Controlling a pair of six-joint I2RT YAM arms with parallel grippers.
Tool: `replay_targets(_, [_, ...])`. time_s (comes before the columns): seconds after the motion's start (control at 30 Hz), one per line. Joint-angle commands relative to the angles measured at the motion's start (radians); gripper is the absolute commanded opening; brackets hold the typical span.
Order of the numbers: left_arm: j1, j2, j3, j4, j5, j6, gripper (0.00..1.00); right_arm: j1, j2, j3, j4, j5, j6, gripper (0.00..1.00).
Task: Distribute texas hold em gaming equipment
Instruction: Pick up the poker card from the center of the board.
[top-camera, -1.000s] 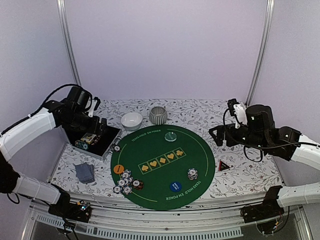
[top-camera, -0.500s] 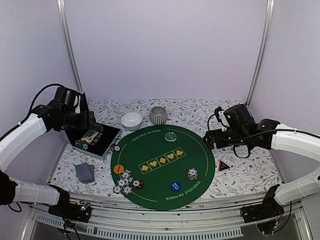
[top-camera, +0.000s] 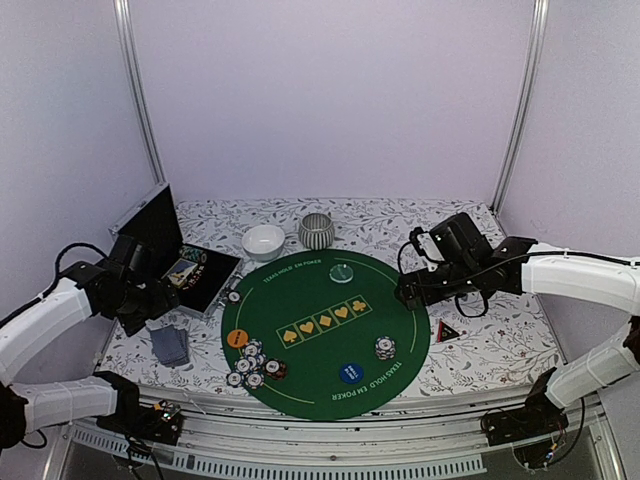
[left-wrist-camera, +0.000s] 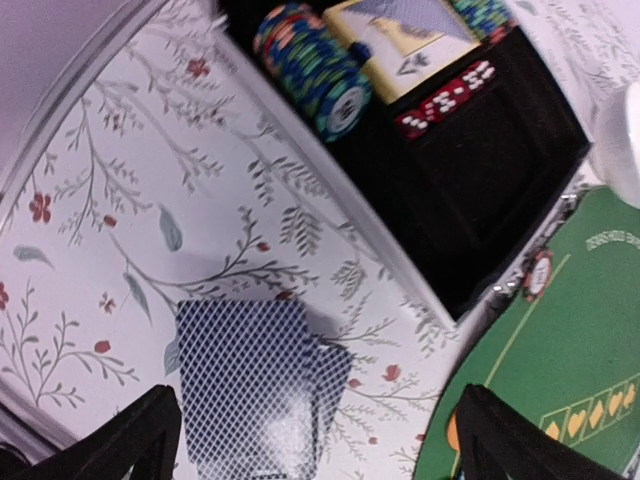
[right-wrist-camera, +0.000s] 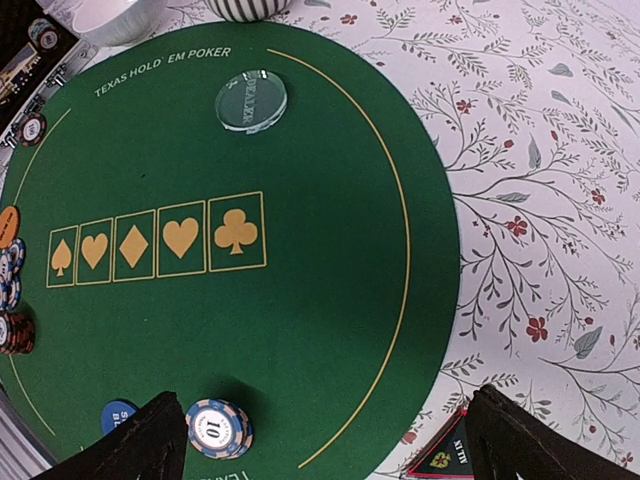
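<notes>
A stack of grey-blue playing cards (top-camera: 168, 345) (left-wrist-camera: 245, 385) lies on the floral cloth, left of the green mat (top-camera: 330, 290). My left gripper (top-camera: 150, 305) (left-wrist-camera: 322, 448) hangs open just above the cards. On the mat are a pile of striped chips (top-camera: 252, 366), an orange button (top-camera: 236, 338), a blue button (top-camera: 350, 373) (right-wrist-camera: 118, 414), a pale green button (top-camera: 342, 272) (right-wrist-camera: 251, 99) and a small chip stack (top-camera: 385, 348) (right-wrist-camera: 218, 428). The red-black triangle (top-camera: 447, 331) (right-wrist-camera: 445, 456) lies off the mat's right edge. My right gripper (top-camera: 411, 290) (right-wrist-camera: 325, 440) is open and empty above that edge.
An open black case (top-camera: 190, 278) (left-wrist-camera: 470, 190) with rolls of chips (left-wrist-camera: 312, 68) and a card box sits at the back left. One chip (left-wrist-camera: 538, 272) lies at the mat's edge beside it. A white bowl (top-camera: 263, 241) and a striped grey bowl (top-camera: 316, 230) stand behind the mat.
The left arm has swung forward and down from over the case to above the cards. The right arm has moved left and lower to the mat's right edge. Both stay open.
</notes>
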Motion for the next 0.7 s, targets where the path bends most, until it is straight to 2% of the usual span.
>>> replay_targets(0.0, [-0.016,0.001,-0.076,-0.085,-0.018,-0.159,0.98,-0.005,-0.001,0.018,0.026,-0.041,-0.039,0.99])
replay_targets(0.67, [-0.049,0.092,-0.203,0.114,0.066,-0.125,0.98,-0.005,-0.073,-0.034,0.057,-0.067,-0.057,0.99])
